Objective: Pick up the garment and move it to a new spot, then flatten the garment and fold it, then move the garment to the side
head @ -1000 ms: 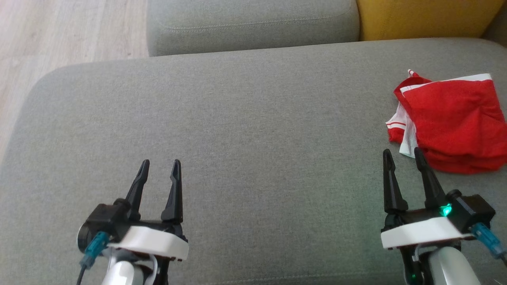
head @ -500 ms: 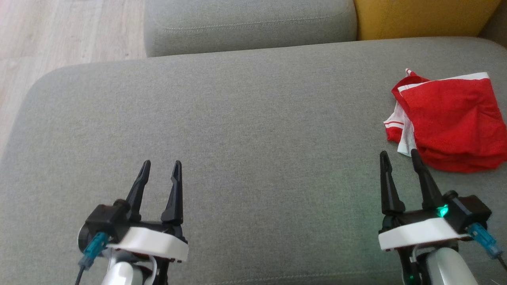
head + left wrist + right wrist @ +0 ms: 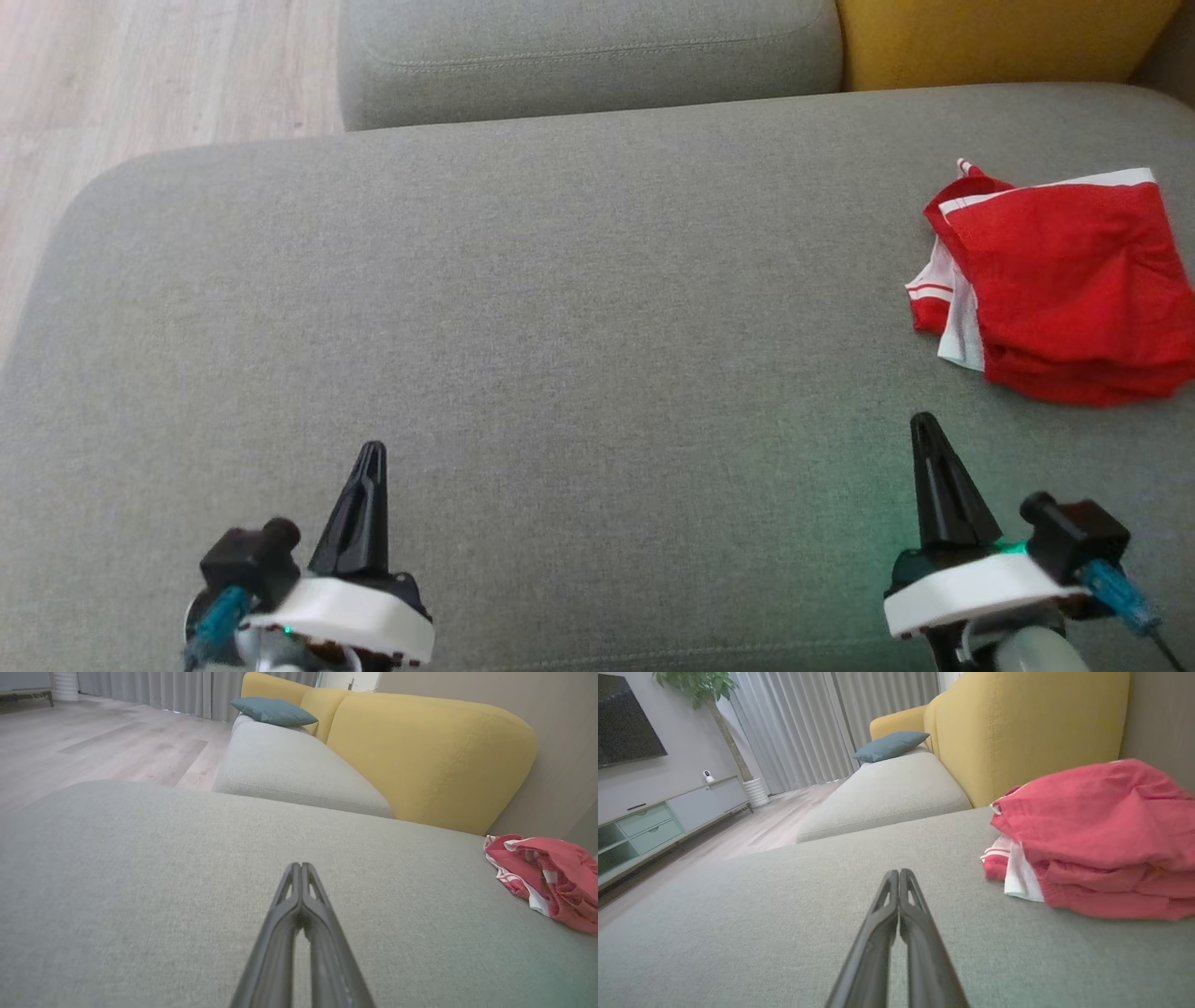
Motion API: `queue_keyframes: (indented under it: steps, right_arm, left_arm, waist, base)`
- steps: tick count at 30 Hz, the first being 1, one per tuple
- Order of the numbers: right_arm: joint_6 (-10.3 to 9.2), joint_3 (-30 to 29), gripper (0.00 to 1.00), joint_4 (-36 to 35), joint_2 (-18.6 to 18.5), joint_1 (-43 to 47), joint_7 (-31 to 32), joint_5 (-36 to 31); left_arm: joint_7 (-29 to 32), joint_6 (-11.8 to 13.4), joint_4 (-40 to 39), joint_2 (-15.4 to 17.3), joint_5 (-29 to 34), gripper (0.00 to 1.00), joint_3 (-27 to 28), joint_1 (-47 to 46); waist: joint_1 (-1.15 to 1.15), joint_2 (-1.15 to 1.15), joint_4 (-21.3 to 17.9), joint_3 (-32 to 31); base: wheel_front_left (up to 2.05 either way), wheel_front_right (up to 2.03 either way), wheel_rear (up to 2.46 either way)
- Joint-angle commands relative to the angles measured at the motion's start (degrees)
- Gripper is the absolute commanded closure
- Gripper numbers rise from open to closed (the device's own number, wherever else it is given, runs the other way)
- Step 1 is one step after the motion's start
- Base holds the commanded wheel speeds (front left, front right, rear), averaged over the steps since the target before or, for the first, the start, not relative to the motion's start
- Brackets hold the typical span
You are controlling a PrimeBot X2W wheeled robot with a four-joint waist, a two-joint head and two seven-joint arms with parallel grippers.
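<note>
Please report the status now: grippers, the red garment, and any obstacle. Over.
Left gripper shut, empty. Right gripper shut, empty, apart from red garment. Garment in folded layers at right side of grey cushion. Path to it bare.

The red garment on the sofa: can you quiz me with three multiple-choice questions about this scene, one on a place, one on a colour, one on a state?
1. Where does the garment lie on the grey seat?
A. At the robot's left edge
B. At the far right, beyond the right gripper
C. In the middle

2. What colour is the backrest behind it?
A. Yellow
B. Blue
C. Black

3. How do the left gripper and the right one stand?
A. Both open
B. Both shut, empty
C. Right shut on the garment

Answers: 1 B, the head view shows it at the right edge, apart from the gripper. 2 A, yellow upholstery rises behind the seat. 3 B, both pairs of jaws are pressed together with nothing between them.
</note>
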Motion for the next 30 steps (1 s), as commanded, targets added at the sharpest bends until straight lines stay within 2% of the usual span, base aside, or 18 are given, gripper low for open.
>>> queue_keyframes:
  steps: [1,30]
  right_arm:
    - [0.01,-0.15,1.0,-2.09,-0.16,-2.08,0.32,1.64]
    - [0.1,-1.64,1.0,-1.85,-1.06,-3.34,4.1,20.45]
  left_arm:
    - [0.24,-0.15,-1.96,0.14,-1.42,1.0,0.35,-2.27]
    - [4.19,-1.54,-0.35,1.04,-19.64,1.0,3.16,-4.14]
  waist:
    - [0.0,0.0,0.02,-0.02]
    - [0.0,0.0,0.34,-0.31]
  base:
    - [0.0,0.0,0.0]
    - [0.0,0.0,0.0]
